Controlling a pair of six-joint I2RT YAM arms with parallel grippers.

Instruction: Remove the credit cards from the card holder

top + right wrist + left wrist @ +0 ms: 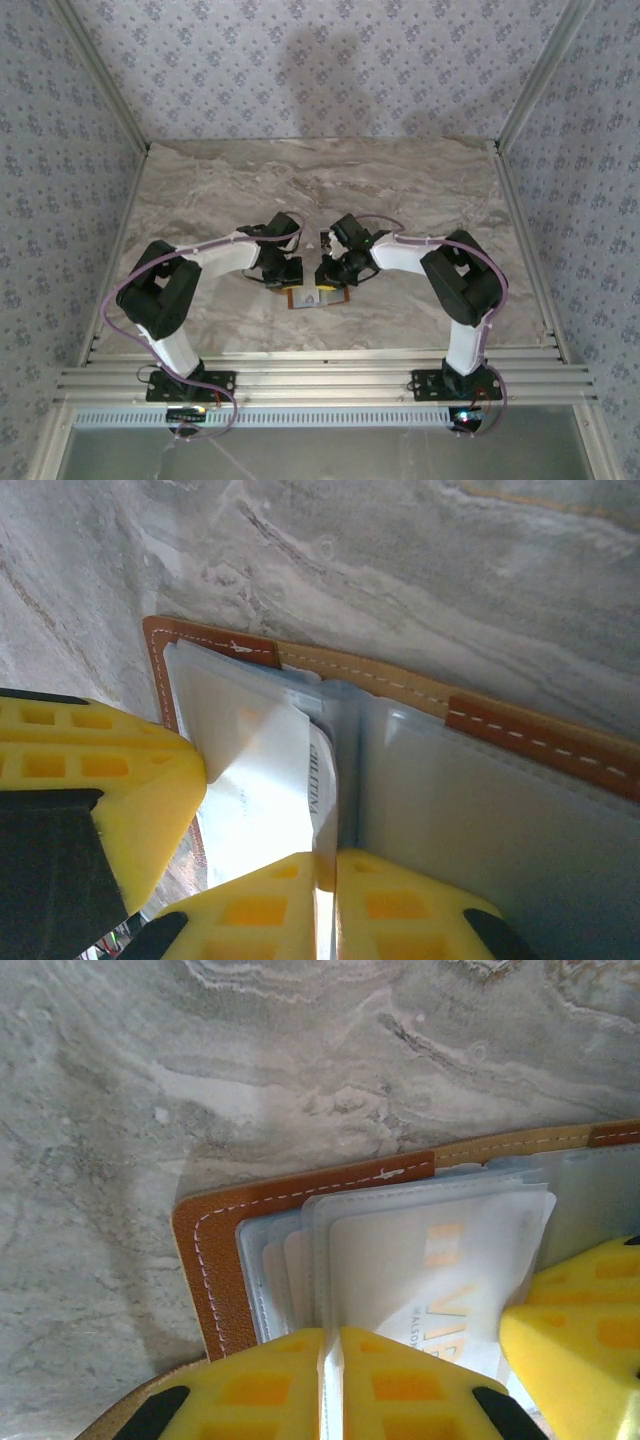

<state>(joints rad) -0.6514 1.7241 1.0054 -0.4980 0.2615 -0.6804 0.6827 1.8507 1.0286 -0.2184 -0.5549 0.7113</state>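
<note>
We saw grey marbled surface [420, 190], floral-wallpaper walls [300, 70] round it. Open tan-brown leather card holder [318, 298] lay front-centre; left gripper [329, 1350] jaws pinched shut on its clear sleeves [300, 1260], right gripper jaws on whitish card's edge.

A whitish card [400, 1260] in the holder's [205, 1260] clear sleeve carries large gold letters that look like "VIP". The smaller dark print beneath starts "MAISO" and is then cut off. In the right wrist view, the card [260, 770] has dark capitals along its edge, roughly "HILTINA".
</note>
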